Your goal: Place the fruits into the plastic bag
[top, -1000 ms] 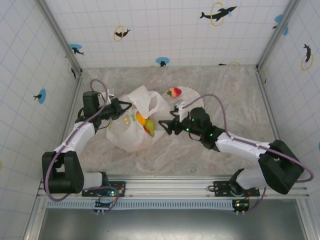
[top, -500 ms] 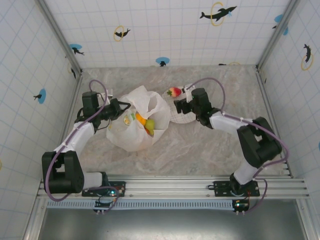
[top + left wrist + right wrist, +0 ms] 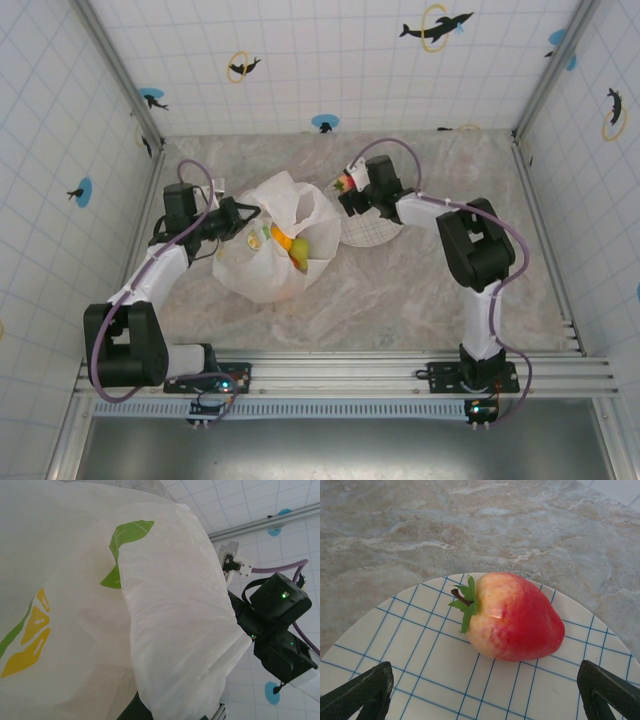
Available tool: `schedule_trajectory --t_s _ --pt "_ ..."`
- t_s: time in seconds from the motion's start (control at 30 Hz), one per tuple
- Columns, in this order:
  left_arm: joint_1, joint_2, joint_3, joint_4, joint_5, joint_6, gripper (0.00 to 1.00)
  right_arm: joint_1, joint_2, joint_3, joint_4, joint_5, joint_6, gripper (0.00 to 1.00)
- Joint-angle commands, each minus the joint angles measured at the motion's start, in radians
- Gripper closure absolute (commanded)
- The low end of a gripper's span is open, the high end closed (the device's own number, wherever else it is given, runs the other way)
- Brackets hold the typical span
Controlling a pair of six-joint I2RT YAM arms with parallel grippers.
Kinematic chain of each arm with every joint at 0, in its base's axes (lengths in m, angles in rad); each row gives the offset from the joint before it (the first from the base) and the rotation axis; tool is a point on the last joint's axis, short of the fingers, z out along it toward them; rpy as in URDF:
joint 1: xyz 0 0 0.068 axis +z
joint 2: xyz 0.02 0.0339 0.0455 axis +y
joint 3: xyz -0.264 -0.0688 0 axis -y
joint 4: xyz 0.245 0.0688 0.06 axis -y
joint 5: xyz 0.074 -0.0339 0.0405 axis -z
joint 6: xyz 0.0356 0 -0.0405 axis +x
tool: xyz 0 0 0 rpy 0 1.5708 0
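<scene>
We judge the step in hand to be the picking of the strawberry (image 3: 512, 616), the one fruit we see outside the plastic bag (image 3: 262, 270). It lies on its side on the far part of the checked plate (image 3: 405, 645), close to the plate's rim, with its green leaves turned toward the plate's left side in the wrist view.

To do this well, we would bring the right gripper (image 3: 481, 699) forward and down until its two fingers stand on both sides of the widest part of the fruit, and only then close slowly. The body is round and narrows to a tip, so a grip too near the tip could squeeze it out. We would also avoid pressing the fingertips on the plate, because it may slide.

The right arm reaches over the plate with its elbow bent, and the pincer is spread wide and holds nothing. The left gripper (image 3: 232, 217) is beyond the bag as seen from the plate. It is closed, as far as we can tell on the bag's edge, and holds the mouth up. In the mouth of the bag, just beside the plate, an orange fruit (image 3: 282, 240) and a yellow-green one already lie.
</scene>
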Motion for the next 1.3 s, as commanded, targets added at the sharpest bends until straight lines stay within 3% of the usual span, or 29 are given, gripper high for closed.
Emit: schedule_trajectory --t_s 0.0,0.4,0.8,1.27 --pt "0.011 0.010 0.028 -0.007 0.006 0.016 1.00 -0.003 0.053 0.080 -0.044 0.007 -0.054 0.03" --pt "0.013 0.013 0.029 -0.005 0.009 0.016 1.00 0.003 0.214 0.302 -0.172 0.045 -0.079 0.07" --pt "0.013 0.016 0.029 -0.006 0.018 0.014 1.00 0.003 0.321 0.445 -0.234 0.073 -0.083 0.24" --pt "0.014 0.016 0.029 -0.006 0.025 0.013 1.00 0.001 0.262 0.397 -0.220 0.070 -0.058 0.42"
